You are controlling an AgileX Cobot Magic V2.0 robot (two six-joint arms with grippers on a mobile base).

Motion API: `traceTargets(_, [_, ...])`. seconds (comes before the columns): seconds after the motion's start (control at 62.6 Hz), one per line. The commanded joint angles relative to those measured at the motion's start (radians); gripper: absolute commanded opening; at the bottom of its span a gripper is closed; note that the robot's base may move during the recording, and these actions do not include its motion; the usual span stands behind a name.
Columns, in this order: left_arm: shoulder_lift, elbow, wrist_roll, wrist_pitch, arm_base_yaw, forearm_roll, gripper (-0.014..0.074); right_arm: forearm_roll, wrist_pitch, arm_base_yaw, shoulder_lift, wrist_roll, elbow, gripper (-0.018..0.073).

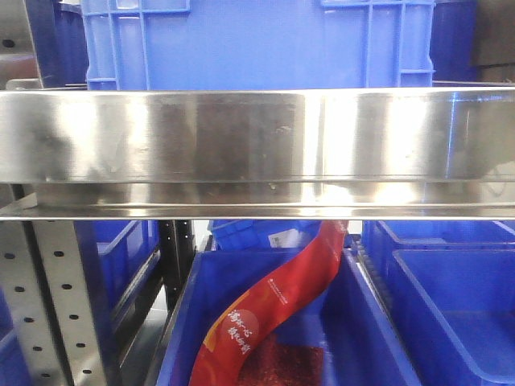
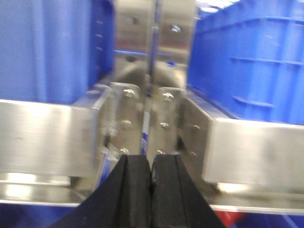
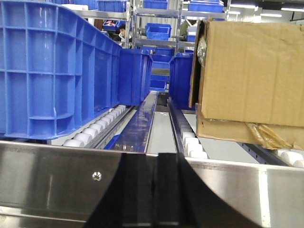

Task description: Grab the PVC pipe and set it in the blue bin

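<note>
In the front view we see a lower blue bin (image 1: 354,322) holding a red printed bag (image 1: 273,310), with another blue crate (image 1: 257,44) on the steel shelf (image 1: 257,145) above. Our left gripper (image 2: 151,175) and right gripper (image 3: 155,190) both show jaws pressed together, gripping nothing. We cannot locate the PVC pipe in any view.

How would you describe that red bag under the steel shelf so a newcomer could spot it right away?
In the front view, find the wide steel shelf rail across the middle. Directly below it sits an open blue bin, and the red bag slants from the bin's upper right toward its lower left. It is the only red thing among blue bins, with pale lettering along it.
</note>
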Motion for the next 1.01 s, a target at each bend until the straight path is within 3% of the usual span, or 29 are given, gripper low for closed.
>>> traceTargets(0.0, [-0.009,-0.001,0.018,-0.047,0.027,-0.016,-0.0111,0.003,-0.021,-0.007,-0.003,-0.005,0.000,-0.0169])
traceTargets(0.272, [-0.009,-0.001,0.018,-0.071,0.028,-0.007,-0.0111,0.003,-0.021,-0.007,-0.003,-0.005,0.000,-0.0169])
traceTargets(0.4, [-0.009,-0.001,0.100,-0.072,0.028,-0.011,-0.0111,0.003,-0.021,-0.007,-0.003,-0.005,0.000,-0.0169])
traceTargets(0.991, [-0.009,-0.001,0.100,-0.072,0.028,-0.024,-0.0111,0.003,-0.021,-0.007,-0.003,-0.005,0.000,-0.0169])
